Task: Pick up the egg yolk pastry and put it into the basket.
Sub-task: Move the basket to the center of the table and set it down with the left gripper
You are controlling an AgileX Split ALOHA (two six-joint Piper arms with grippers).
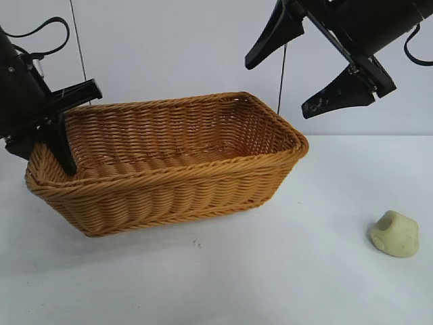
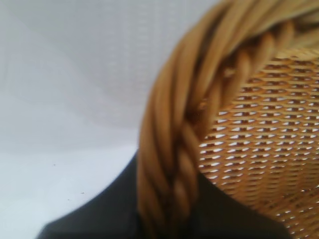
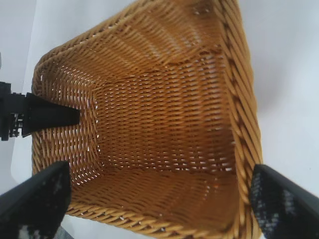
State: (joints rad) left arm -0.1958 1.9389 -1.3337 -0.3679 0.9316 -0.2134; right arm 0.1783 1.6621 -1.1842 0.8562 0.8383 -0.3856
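Left claw (image 1: 59, 139) closed on braided rim of large rectangular orange-brown woven wicker basket (image 1: 169, 189) at its left end, one finger inside wall, one outside; that end lifted, basket tilted on white tabletop (image 1: 223, 284). Right claw (image 1: 298, 64) spread wide, empty, hanging above basket's right end. Small pale yellow-cream dome-shaped egg yolk pastry (image 1: 394, 234) lying on tabletop right of basket, well apart, untouched

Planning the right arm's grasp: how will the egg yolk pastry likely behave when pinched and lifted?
The egg yolk pastry looks small and matte, so probably light and not slippery. Its flat base rests on the table, so it seems unlikely to roll. Its lumpy, soft look suggests a hard pinch could dent it.
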